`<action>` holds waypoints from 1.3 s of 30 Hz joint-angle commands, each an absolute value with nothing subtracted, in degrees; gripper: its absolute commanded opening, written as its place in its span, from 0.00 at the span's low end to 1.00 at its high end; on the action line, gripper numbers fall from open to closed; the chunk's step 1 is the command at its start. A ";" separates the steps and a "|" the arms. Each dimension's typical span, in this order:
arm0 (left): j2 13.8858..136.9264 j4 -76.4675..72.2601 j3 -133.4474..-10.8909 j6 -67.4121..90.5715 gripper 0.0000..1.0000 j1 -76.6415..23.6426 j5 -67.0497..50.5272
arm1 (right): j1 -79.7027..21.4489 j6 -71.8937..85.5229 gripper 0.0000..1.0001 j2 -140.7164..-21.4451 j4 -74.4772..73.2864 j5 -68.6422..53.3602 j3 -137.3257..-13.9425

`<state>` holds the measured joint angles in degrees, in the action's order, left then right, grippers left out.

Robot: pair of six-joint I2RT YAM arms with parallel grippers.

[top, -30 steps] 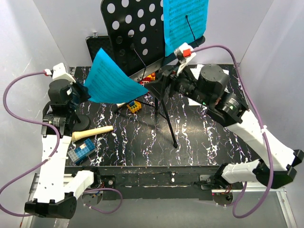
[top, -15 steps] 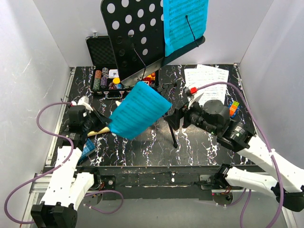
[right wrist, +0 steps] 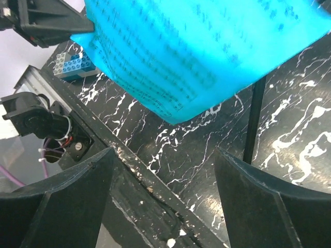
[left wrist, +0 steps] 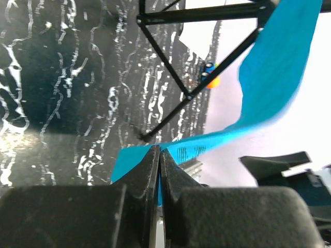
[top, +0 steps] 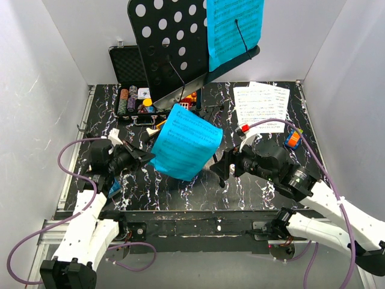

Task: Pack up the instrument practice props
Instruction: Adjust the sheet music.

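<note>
- The left gripper (top: pixel 143 158), at centre left of the top view, is pinching one corner of the loose blue page (top: pixel 186 141). In the left wrist view its fingers (left wrist: pixel 147 170) are pressing together on the paper's edge.
- That page is hanging in the air above the table (top: pixel 252 186) at frame centre, curling and sagging away from the pinch. It is looking light, thin and floppy, so a single corner hold is likely letting it swing and crease.
- The right gripper (top: pixel 219 167), just right of the page, is standing with its jaws spread wide and gripping nothing; the page's lower edge (right wrist: pixel 207 57) is filling the upper part of its wrist view.
- A second hold on the opposite edge would probably be steadying the sheet — flat pads, gentle pressure, since paper tears and slips easily.
- Behind the page, the music stand (top: pixel 171 42) is rising toward the top centre, its thin tripod legs (left wrist: pixel 176 77) spreading over the table. It is appearing rigid but top-heavy — better taken by the central post than by a leg.
- A second blue page (top: pixel 234 27) is sitting on the stand's desk at the upper right, under a thin wire retainer.
</note>
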<state>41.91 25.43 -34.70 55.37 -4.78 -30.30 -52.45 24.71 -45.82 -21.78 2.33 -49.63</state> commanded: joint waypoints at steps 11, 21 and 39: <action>42.10 21.97 -45.53 64.77 0.00 -9.31 -34.45 | -44.66 40.95 0.88 -44.03 -3.62 -12.74 -40.96; 40.17 22.15 -43.95 65.74 0.00 -10.02 -33.84 | -37.36 47.71 0.86 -51.84 10.01 -24.25 -38.14; 38.85 20.57 -49.65 62.84 0.00 -10.28 -28.84 | -35.16 69.15 0.85 -62.04 29.42 -38.66 -31.29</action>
<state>40.51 22.31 -45.15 64.62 -10.00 -31.90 -35.55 60.34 -59.90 17.82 -32.82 -33.36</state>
